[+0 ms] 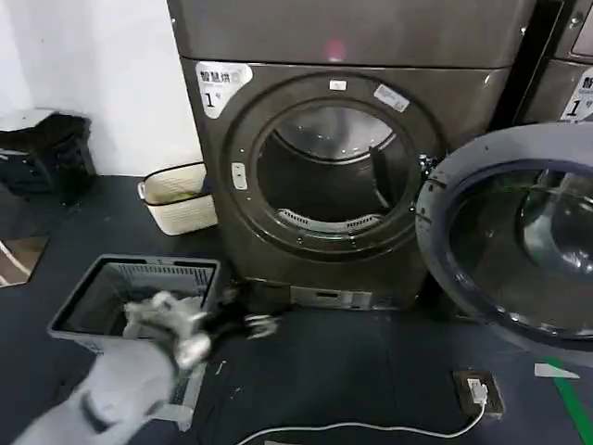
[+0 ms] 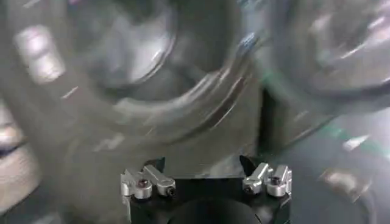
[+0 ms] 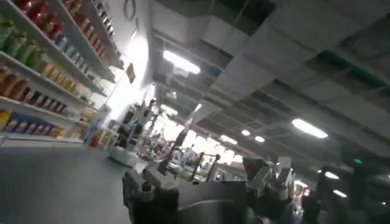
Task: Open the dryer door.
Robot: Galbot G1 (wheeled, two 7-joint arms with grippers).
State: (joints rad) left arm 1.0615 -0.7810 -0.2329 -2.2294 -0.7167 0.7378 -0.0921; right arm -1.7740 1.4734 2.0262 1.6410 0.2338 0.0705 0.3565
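Dark floor. Bronze-grey front-loading dryer [image 1: 352, 158] against the back wall; chrome-rimmed round dryer door [image 1: 514, 236] swung wide right. Left gripper [image 1: 243, 323], jaws apart, empty, low near its base. I'd withdraw clear.

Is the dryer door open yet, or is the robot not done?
It looks done. The dryer door is swung wide to the right, and you can see into the drum of the dryer. The left claw is low by the floor, holding nothing. Nothing looks left to do.
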